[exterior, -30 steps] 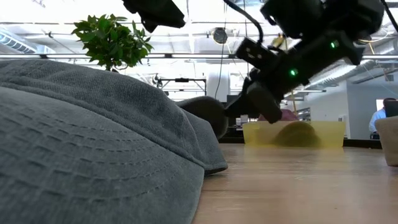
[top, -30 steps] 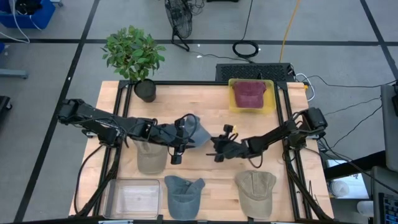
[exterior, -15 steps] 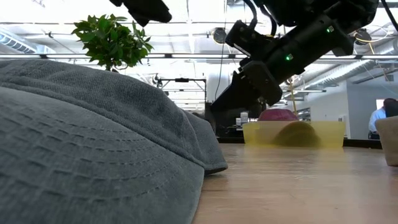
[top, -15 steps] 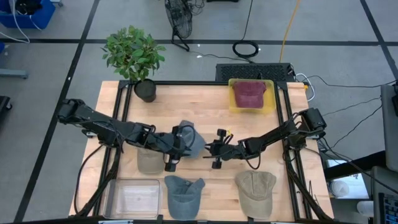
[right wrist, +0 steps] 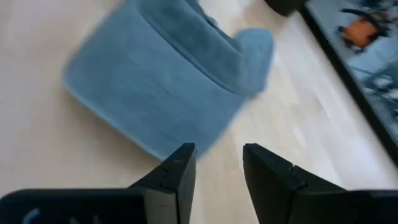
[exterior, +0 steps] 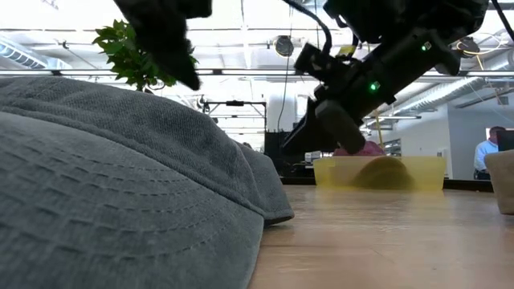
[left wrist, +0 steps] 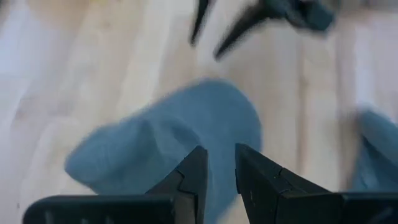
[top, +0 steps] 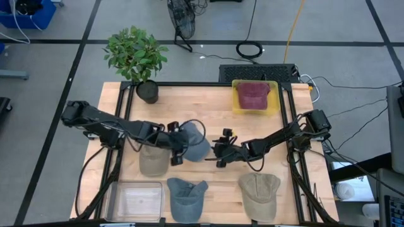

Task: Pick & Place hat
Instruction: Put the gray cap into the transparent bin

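A blue-grey hat (top: 194, 144) lies on the wooden table near its middle, crown up. It also shows in the left wrist view (left wrist: 180, 143) and the right wrist view (right wrist: 161, 87). My left gripper (top: 176, 154) is above the hat's left edge; its fingers (left wrist: 221, 165) stand slightly apart, with the hat below them. My right gripper (top: 218, 154) is open and empty just right of the hat, which lies ahead of its fingertips (right wrist: 217, 165).
A tan hat (top: 153, 162) lies under my left arm. Along the near edge are a clear bin (top: 134, 200), a second blue-grey hat (top: 187, 197) and another tan hat (top: 259, 194). A yellow bin (top: 235, 108) with a maroon hat and a potted plant (top: 139, 60) stand at the far edge.
The blue-grey hat, held up by my right gripper a second ago, has come down a little toward the near edge and now lies on the table. My left gripper has drawn back slightly toward the left edge. My right gripper has opened.
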Motion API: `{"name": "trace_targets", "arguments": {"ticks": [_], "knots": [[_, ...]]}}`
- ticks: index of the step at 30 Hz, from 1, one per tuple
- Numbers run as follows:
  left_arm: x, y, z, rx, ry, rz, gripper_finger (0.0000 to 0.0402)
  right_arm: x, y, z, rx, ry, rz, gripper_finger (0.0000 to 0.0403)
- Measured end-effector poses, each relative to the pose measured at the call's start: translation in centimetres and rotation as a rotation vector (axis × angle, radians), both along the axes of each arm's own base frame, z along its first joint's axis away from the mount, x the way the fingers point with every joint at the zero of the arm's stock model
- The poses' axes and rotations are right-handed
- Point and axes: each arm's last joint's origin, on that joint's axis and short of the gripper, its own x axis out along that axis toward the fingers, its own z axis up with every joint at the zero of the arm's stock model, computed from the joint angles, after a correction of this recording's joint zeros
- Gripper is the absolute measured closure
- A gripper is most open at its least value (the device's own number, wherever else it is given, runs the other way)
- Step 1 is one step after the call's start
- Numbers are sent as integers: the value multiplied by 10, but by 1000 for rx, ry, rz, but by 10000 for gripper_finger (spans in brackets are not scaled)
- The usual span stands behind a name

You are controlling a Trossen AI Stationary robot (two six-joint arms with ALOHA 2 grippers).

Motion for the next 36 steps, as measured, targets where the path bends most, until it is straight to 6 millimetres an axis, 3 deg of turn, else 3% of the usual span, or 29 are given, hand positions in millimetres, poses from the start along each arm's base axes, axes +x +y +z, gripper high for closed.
{"name": "trace_targets", "arguments": {"ticks": [5, 15, 20, 29, 36], "knots": [[14, 14, -2, -43, -69, 49, 313, -3, -3, -2, -53, 24, -56, 290], [22, 21, -16, -45, -17, 29, 313, -15, -9, -4, -177, 4, -223, 285], [25, 24, -25, -44, 22, 37, 313, -27, -13, 11, -160, -57, -253, 282], [32, 24, -38, -40, 35, 80, 313, -75, -27, 41, -130, -217, -277, 282], [39, 24, -52, -21, 49, 146, 313, -114, -39, 45, -124, -448, -260, 282]]}}
